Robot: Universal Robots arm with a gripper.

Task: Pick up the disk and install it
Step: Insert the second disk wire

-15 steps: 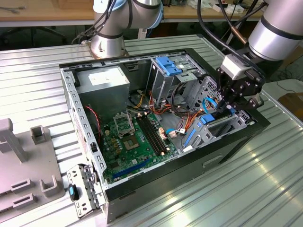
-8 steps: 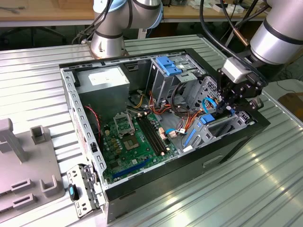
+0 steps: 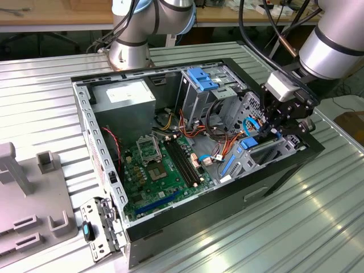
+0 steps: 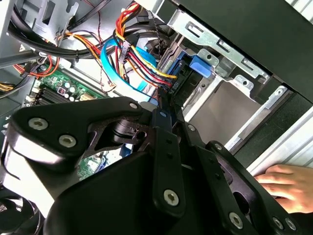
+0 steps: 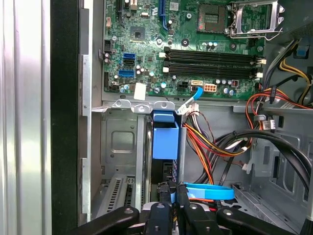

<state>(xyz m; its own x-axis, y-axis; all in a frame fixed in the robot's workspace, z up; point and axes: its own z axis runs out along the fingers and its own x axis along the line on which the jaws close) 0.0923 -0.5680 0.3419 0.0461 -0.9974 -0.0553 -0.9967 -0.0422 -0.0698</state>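
The disk (image 5: 164, 142) stands on edge in the grey drive bay (image 5: 117, 147) at the case's corner on the exterior view's right. Its bright blue carrier tab points toward the motherboard and its dark body runs back under my fingers. My gripper (image 5: 171, 196) sits at the disk's rear end, its black fingers (image 5: 164, 200) closed tight on the thin edge. In the second wrist view the fingers (image 4: 164, 117) meet just behind the blue carrier (image 4: 188, 66). In the exterior view my gripper (image 3: 272, 129) hangs over the bay, with the blue rail (image 3: 248, 144) below it.
Orange, yellow and red cables and a flat blue cable (image 5: 208, 192) crowd the bay's side. The green motherboard (image 3: 162, 170) fills the case floor, with the power supply (image 3: 128, 98) and an upright cage with a blue bracket (image 3: 202, 78) behind. A person's hand (image 4: 282, 185) rests outside the case.
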